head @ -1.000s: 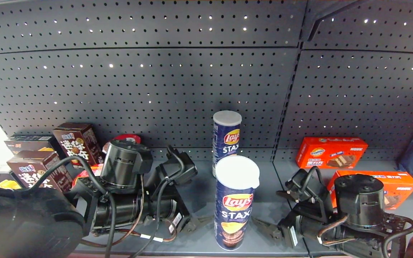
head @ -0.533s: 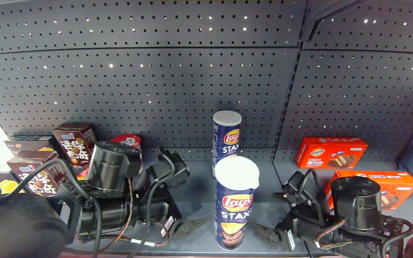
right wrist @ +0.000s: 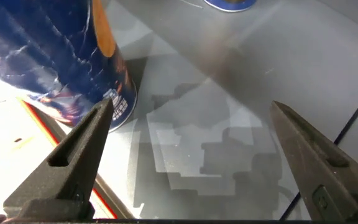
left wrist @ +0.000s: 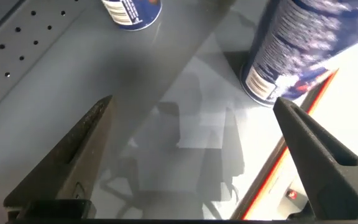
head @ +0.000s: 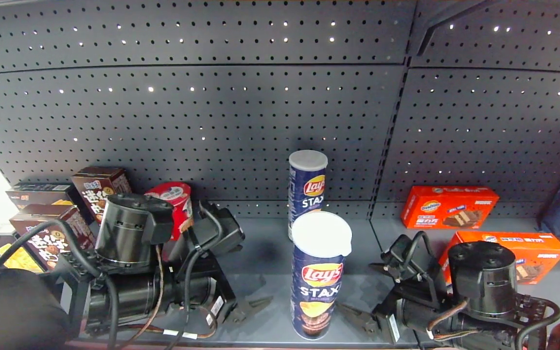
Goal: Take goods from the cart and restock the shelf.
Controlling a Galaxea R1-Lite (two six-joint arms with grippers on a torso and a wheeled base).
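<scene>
Two blue chip cans with white lids stand upright on the grey shelf (head: pixel 270 243). The front can (head: pixel 320 277) is near the shelf's front edge, and the back can (head: pixel 307 189) stands behind it by the pegboard. My left gripper (head: pixel 254 306) lies low on the shelf to the left of the front can, open and empty. In the left wrist view the left gripper (left wrist: pixel 192 102) points at bare shelf, with the front can (left wrist: pixel 291 56) off to one side. My right gripper (head: pixel 353 313) lies to the right of that can, also open. The right gripper (right wrist: pixel 191 106) holds nothing, with the front can (right wrist: pixel 61 56) beside it.
Brown snack boxes (head: pixel 100 187) and a red cup (head: pixel 173 199) stand at the left behind my left arm. Two orange boxes (head: pixel 447 206) (head: pixel 528 253) lie on the right section, past the shelf upright (head: pixel 392 136). The pegboard wall closes the back.
My left arm has drawn back to the left, away from the front can, uncovering the red cup. My right arm has shifted only slightly. Both cans stand where they were.
</scene>
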